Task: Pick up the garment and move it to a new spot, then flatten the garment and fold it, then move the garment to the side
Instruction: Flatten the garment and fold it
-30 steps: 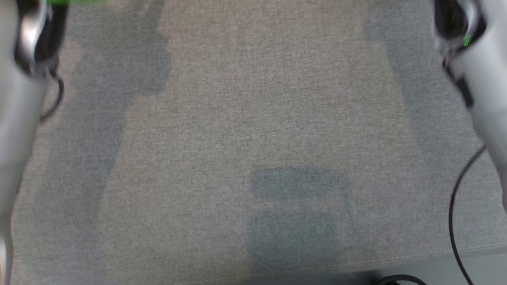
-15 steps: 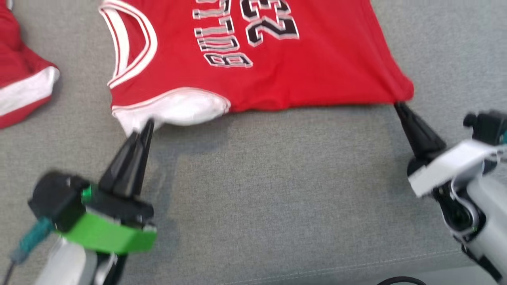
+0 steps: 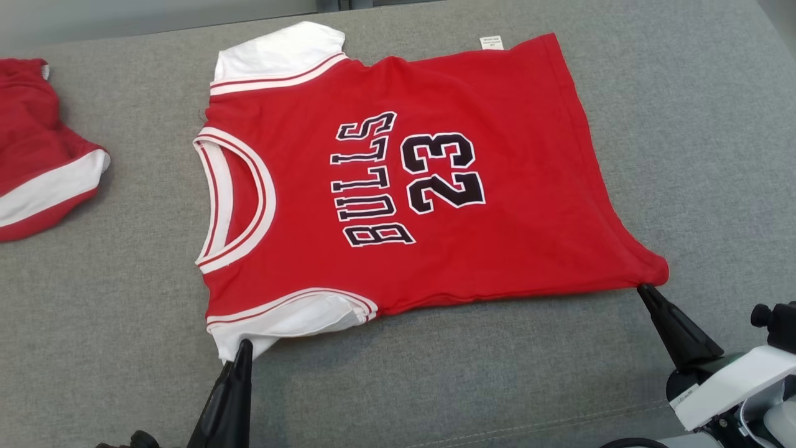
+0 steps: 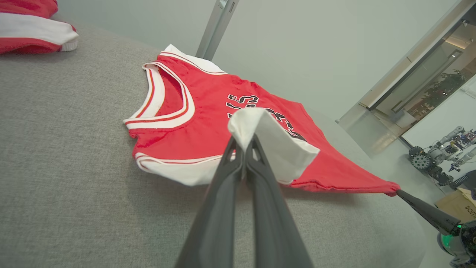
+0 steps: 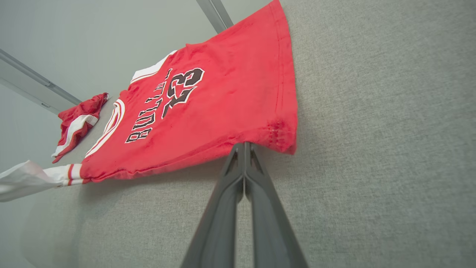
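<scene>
The garment [image 3: 404, 186], a red jersey with white trim and the lettering "BULLS 23", lies face up at the centre of the grey fabric-covered worktop [image 3: 703, 155]. Its neckline [image 3: 233, 199] points toward the robot's left and its hem toward the robot's right.

Left end effector [image 3: 244, 346]: both fingers are pressed together, clamping the edge of the near white sleeve [image 3: 286, 317]. In the left wrist view the sleeve fabric is drawn up off the worktop and drapes over the fingertips.

Right end effector [image 3: 643, 289]: fingers are closed flat against each other on the near hem corner [image 3: 650, 269]. The corner is pulled to a point toward the fingertips. In the right wrist view it appears slightly raised from the worktop, though the angle makes this uncertain.

Between the two grip points, the near side edge of the garment runs taut and almost straight. The far sleeve and far hem rest flat on the worktop.

A second red garment [image 3: 37, 168] with a white band lies bunched at the worktop's left edge, well apart from the jersey.
</scene>
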Controlling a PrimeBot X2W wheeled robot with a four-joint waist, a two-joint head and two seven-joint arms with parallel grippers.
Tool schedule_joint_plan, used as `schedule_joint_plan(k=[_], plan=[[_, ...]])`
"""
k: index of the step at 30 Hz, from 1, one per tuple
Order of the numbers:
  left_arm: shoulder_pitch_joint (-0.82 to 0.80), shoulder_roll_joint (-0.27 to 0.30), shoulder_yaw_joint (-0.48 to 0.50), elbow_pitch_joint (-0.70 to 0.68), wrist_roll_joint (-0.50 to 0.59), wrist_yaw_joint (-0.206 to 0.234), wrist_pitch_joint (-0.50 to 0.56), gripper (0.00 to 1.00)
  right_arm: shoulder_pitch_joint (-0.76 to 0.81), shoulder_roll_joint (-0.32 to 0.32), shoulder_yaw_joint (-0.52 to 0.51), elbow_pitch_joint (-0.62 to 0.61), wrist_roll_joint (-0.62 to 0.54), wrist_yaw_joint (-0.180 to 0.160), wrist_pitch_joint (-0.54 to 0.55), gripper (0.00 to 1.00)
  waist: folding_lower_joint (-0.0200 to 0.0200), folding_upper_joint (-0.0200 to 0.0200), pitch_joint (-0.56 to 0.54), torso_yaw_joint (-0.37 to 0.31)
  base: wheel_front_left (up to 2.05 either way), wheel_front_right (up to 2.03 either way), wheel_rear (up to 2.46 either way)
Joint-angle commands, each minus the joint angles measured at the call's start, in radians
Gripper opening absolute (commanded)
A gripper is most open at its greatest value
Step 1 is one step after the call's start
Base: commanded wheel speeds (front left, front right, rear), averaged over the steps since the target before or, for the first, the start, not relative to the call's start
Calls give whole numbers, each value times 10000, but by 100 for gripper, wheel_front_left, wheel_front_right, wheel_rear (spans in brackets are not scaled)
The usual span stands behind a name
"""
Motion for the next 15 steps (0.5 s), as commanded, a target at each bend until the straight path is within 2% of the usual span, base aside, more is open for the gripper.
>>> schedule_joint_plan(k=[1, 8, 15], plan=[[-239, 305, -114, -189, -57, -67, 217, 0, -112, 27, -203, -144, -121, -2, 64, 0, 1, 0, 218, -147, 0, 0, 0], [-2426, 1048, -126, -292, -636, -128, 1582, 0, -1714, 488, 21, 304, -469, -1, 1396, 0, 1, 0, 598, -242, 0, 0, 0], [-4837, 1439, -392, 639, -1333, -152, 2834, 0, -3317, 638, 430, 995, -649, -1, 2053, 0, 1, 0, 635, -150, 0, 0, 0]])
